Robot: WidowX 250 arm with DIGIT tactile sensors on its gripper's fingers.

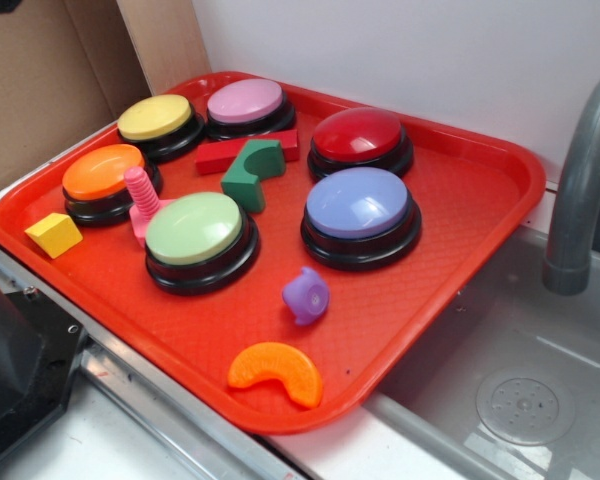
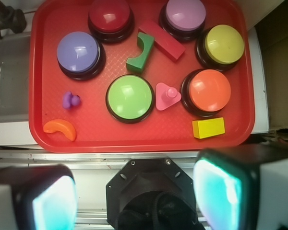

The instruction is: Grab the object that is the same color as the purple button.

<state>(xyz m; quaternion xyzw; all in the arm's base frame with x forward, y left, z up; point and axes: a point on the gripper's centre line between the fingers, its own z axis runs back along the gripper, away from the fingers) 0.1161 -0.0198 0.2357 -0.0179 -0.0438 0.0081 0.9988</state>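
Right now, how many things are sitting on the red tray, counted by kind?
Push buttons: 6 (yellow, pink, red, purple button, green, orange)
Blocks: 3 (red, green, yellow)
Pink screw: 1
Small purple piece: 1
Orange crescent: 1
Total: 12

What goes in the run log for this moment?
phase: pre-reach | hand: open, above tray edge | target: purple piece, untouched, between purple button and orange crescent

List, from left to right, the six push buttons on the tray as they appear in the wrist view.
purple button → red button → green button → pink button → orange button → yellow button
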